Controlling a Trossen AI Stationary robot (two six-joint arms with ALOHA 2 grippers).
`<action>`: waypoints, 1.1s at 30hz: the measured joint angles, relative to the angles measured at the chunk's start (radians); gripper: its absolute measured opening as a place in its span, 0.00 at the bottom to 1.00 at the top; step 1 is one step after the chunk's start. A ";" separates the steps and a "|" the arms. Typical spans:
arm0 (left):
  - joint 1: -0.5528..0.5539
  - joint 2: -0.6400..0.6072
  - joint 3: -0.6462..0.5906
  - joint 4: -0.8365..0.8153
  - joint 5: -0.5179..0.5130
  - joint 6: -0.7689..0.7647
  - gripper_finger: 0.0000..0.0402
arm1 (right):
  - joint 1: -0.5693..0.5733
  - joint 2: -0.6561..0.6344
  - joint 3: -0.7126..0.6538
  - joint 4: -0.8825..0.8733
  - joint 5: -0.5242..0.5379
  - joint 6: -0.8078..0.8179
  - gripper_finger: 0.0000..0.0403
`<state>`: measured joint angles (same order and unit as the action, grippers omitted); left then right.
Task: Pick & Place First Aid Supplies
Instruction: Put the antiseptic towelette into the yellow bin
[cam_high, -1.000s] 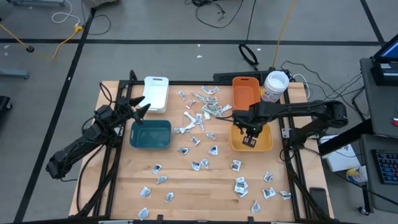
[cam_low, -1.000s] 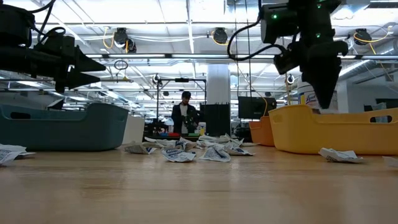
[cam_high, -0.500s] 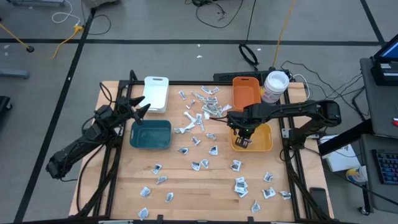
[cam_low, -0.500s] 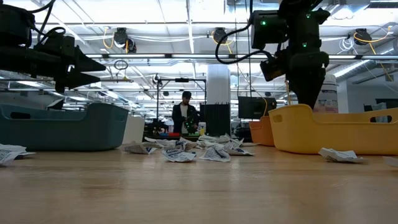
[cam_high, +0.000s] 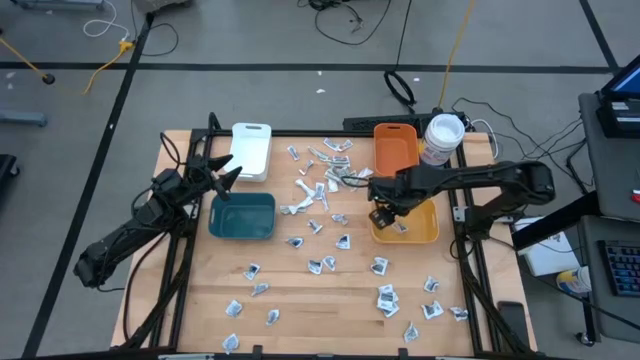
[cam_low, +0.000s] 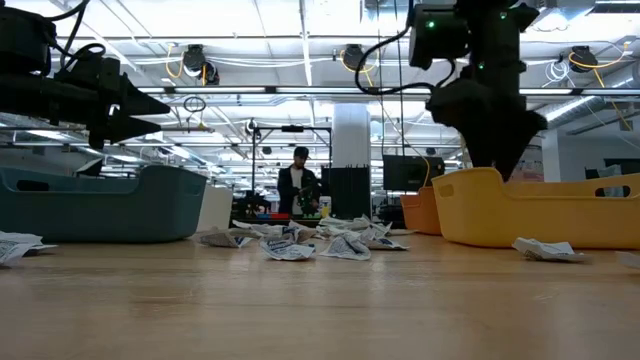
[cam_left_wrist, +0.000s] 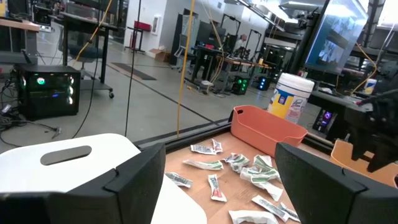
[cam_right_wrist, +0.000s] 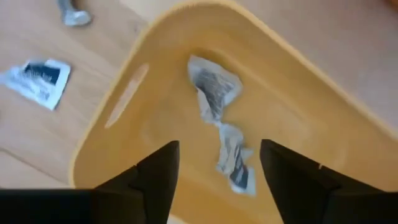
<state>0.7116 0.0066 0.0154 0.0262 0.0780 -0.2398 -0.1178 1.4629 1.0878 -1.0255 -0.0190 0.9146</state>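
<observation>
First aid supplies, small white-grey packets (cam_high: 325, 170), lie scattered over the wooden table (cam_high: 300, 300), also toward its near edge (cam_high: 385, 297). Two crumpled packets (cam_right_wrist: 214, 90) (cam_right_wrist: 235, 160) lie on the floor of the yellow bin (cam_high: 420, 228) (cam_right_wrist: 155, 93). My right gripper (cam_high: 385, 217) (cam_right_wrist: 217, 180) hangs open over that bin's left part, pointing down, with nothing between its fingers. My left gripper (cam_high: 228, 173) (cam_left_wrist: 217, 193) waits open and level between the white bin (cam_high: 251, 150) and the teal bin (cam_high: 243, 216).
An orange bin (cam_high: 395, 150) stands beyond the yellow one, with a round white-lidded tub (cam_high: 443, 138) at the far right corner. A black frame runs along the table's edges. In the low view a person (cam_low: 298, 180) stands far off in the room.
My right gripper has turned about its downward axis over the yellow bin and its fingers have swung a little toward the table's left. In the low view its tip was a narrow point and now stands wider: it has opened.
</observation>
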 joint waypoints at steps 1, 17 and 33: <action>0.000 0.000 0.000 0.000 0.000 0.000 0.76 | 0.008 -0.005 0.000 -0.002 -0.004 0.054 0.57; 0.000 0.000 0.000 0.000 0.000 0.000 0.76 | 0.371 -0.086 0.000 -0.037 0.023 0.896 0.57; 0.000 0.000 0.000 0.000 0.000 0.000 0.76 | 0.865 -0.086 0.000 -0.150 0.018 1.427 0.56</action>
<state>0.7119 0.0065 0.0154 0.0261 0.0776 -0.2398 0.7468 1.3766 1.0878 -1.1754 -0.0014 2.3416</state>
